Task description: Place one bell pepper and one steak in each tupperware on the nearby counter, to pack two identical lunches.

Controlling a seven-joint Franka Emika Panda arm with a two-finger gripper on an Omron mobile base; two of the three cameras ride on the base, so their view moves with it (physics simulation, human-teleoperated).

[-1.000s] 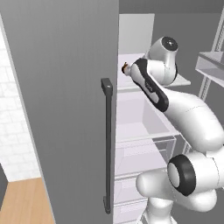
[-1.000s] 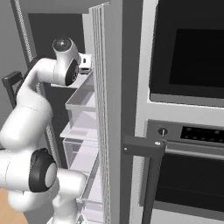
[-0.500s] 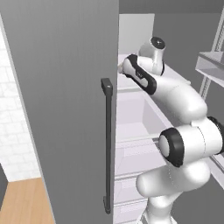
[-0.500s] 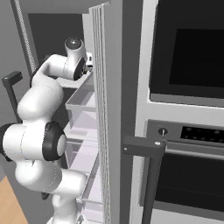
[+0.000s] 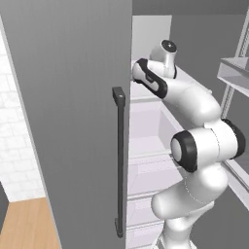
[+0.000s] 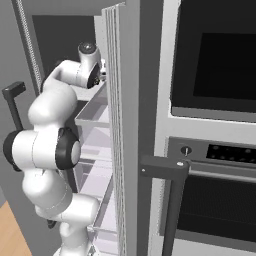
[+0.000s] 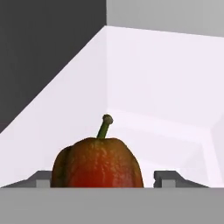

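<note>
A glossy, brownish-red bell pepper (image 7: 97, 162), roundish and lobed with a mottled skin and a short green-brown stem standing straight up, sits close in front of the hand camera, low in the view. It lies between the two grey fingertips (image 7: 43, 179) of the gripper (image 7: 105, 179), one showing just left of it and one just right; whether the pads press on the pepper or stand a little apart from it I cannot tell. Behind the pepper are smooth, pale white walls (image 7: 166, 87) meeting at a corner, with a dark opening to the upper left. From the base views the white arm with dark joints (image 5: 194, 141) reaches into the open fridge, past the tall matt grey door (image 5: 73, 97) with its slim dark bar handle (image 5: 118, 160), toward an upper translucent shelf (image 6: 95, 112). A black-glass oven (image 6: 215, 60) stands beside it
</note>
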